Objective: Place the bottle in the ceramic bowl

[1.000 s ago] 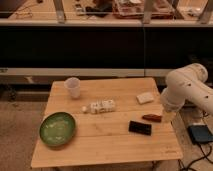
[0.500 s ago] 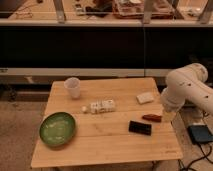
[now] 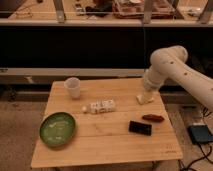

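- The bottle (image 3: 100, 106) is seen lying on its side near the middle of the desk (image 3: 100, 145), with its white cap turned toward the left.
- The ceramic bowl (image 3: 57, 129) is set at the front left corner of the desk, well apart from the bottle.
- A white cup (image 3: 72, 87) is stood upright at the back left, behind the bottle.
- The pincer (image 3: 148, 91) is held low over the right back edge of the desk, just above a small white block (image 3: 144, 100); whether it is wide or narrow cannot be told.
- A flat black object (image 3: 140, 128) and a reddish-brown object (image 3: 152, 118) are laid near each other on the right front part.
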You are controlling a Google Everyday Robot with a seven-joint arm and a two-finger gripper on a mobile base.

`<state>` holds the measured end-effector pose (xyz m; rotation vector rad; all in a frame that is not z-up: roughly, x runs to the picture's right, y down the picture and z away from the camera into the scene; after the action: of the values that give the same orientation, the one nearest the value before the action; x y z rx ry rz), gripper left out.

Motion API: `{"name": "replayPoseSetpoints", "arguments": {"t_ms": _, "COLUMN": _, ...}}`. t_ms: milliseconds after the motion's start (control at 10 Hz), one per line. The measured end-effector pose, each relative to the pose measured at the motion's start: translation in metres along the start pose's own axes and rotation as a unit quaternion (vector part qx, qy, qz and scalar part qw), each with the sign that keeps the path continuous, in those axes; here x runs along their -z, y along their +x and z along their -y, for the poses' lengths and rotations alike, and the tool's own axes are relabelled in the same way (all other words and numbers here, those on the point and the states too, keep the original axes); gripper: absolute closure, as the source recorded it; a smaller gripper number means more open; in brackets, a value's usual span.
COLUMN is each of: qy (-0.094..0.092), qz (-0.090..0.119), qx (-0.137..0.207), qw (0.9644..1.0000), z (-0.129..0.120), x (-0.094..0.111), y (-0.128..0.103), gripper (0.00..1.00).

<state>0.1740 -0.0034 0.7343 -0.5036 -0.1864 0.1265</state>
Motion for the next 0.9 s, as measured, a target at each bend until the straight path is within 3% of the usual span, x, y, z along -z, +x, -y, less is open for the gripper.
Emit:
{"name": "replayPoseSetpoints", "arguments": {"t_ms": 200, "qy": -0.004, "qz": 0.051, "qx": -0.011, "qw": 0.9986, "z": 0.033, "x": -0.015, "y": -0.039, "gripper": 0.35}}
{"name": "replayPoseSetpoints", "arguments": {"t_ms": 400, "qy": -0.017, "qz": 0.093, "qx": -0.005, "qw": 0.9955, "z": 0.05, "x": -0.037, "y": -0.073, "gripper": 0.35}}
{"name": "replayPoseSetpoints", "arguments": {"t_ms": 700, "qy": -0.053, "qz": 0.134, "qx": 0.032, "qw": 0.989, "z": 0.041, "x": -0.078, "y": -0.111, "gripper": 0.35}}
{"name": "replayPoseSetpoints", "arguments": {"t_ms": 900, "qy": -0.072, "qz": 0.145, "qx": 0.058, "qw": 0.9851, "z": 0.023, "x": -0.099, "y": -0.13, "gripper": 0.35}}
